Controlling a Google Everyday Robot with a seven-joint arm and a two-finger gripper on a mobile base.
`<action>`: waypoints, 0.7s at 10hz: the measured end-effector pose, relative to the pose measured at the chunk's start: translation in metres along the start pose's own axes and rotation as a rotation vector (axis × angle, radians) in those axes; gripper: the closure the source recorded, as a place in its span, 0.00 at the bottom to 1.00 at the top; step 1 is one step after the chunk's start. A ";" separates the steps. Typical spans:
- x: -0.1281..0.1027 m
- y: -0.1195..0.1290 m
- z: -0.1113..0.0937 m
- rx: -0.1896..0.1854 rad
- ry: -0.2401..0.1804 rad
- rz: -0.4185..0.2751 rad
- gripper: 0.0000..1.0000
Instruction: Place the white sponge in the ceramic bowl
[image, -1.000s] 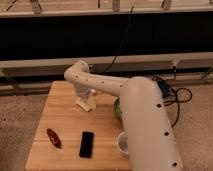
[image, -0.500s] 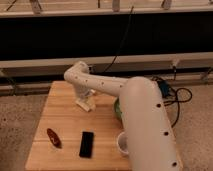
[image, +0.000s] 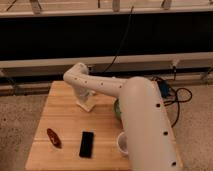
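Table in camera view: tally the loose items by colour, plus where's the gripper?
White: 2, the white sponge and a cup
Green: 1, the ceramic bowl, mostly hidden behind the arm
Red: 1, a small red object
Black: 1, a flat black slab
Total: 5
The gripper is down at the white sponge, left of the ceramic bowl.

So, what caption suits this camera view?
White robot arm, jaws at the small off-white sponge block on a wooden table, glossy green bowl nearby.
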 end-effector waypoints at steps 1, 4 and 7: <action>-0.001 0.000 0.000 -0.001 0.000 -0.001 0.56; -0.006 0.002 0.003 -0.007 0.000 -0.011 0.84; -0.006 0.004 0.001 0.005 0.001 -0.017 0.89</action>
